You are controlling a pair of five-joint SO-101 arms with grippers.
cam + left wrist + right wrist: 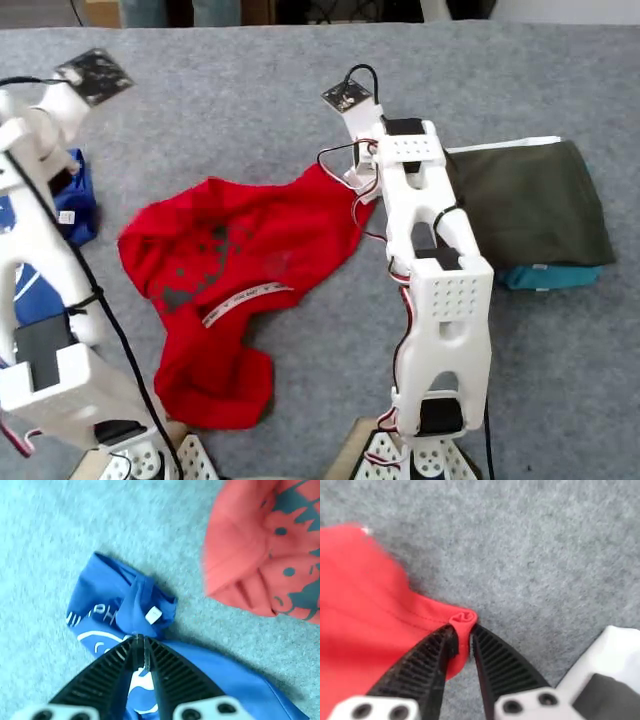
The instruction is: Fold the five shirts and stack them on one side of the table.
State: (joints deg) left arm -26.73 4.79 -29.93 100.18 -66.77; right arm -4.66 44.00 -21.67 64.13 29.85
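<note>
A red shirt [240, 270] lies crumpled and half spread in the middle of the grey worktop [250, 100]. Its dark print faces up, and a bunched end trails toward 6 o'clock. The right arm [435, 270] stretches from the near edge toward 12 o'clock, just to the 3 o'clock side of the shirt. The right jaws are closed on the shirt's corner at about 1 o'clock from its centre. In the right wrist view a small roll of red hem is pinched between the ribbed pads.

A blue shirt [78, 195] sits in a loose heap at the 9 o'clock edge of the worktop, close to the red one but not touching it. The left arm [40, 270] stands over it. The left jaws are shut and empty, above a fold of blue cloth beside a small white tag [153, 615].

At 3 o'clock, just beyond the right arm, lies a folded stack. A dark olive shirt [525, 205] is on top, a strip of white cloth [500, 146] shows along its far edge, and a teal shirt [550, 276] pokes out underneath at the near side.
</note>
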